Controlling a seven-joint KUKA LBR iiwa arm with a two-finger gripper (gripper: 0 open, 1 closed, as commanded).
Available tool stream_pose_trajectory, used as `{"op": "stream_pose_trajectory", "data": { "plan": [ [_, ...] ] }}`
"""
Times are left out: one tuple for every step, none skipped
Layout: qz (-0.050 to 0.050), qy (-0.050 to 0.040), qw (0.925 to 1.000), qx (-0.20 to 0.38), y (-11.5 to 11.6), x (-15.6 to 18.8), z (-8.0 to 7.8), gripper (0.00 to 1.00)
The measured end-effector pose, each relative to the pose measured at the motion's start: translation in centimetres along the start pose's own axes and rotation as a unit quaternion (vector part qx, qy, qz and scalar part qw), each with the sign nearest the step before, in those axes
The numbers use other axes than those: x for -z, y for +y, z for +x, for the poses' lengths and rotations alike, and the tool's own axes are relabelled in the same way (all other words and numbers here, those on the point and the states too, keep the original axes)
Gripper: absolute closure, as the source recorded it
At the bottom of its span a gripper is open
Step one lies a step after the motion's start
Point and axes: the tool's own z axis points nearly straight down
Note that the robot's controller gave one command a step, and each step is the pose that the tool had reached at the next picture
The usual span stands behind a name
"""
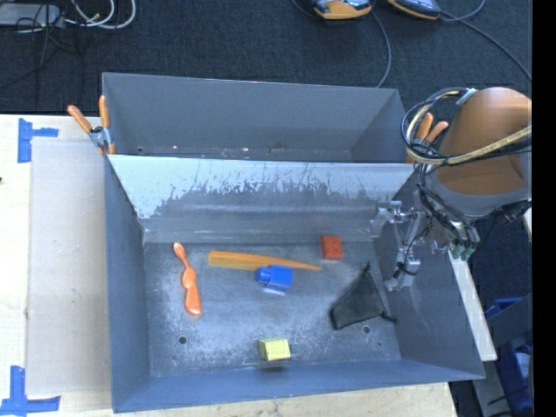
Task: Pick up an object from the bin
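Camera view: jaws hung by right wall of bin [261, 198], just above black wedge [356, 307]; open or closed, could not tell. Nothing seen lifted; pick judged not yet done. Orange stick [261, 261], blue block [275, 277], yellow block [274, 349] lay apart on scuffed bin floor. Dark carpet [217, 33], cables [383, 37] behind.

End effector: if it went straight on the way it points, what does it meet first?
Most likely the black wedge-shaped piece at the bin's right end; the end effector hangs just beside its upper tip. Depth is unclear, so it could instead land on bare bin floor beside it.
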Motion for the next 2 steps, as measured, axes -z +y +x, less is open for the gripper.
{"op": "stream_pose_trajectory", "data": {
  "plan": [
    [0.001,-0.0037,1.0000,0.001,0.0,0.5,-0.2,0.00],
    [0.001,-0.0048,0.9994,-0.034,1.1,-3.4,-0.9,0.00]
  ]
}}
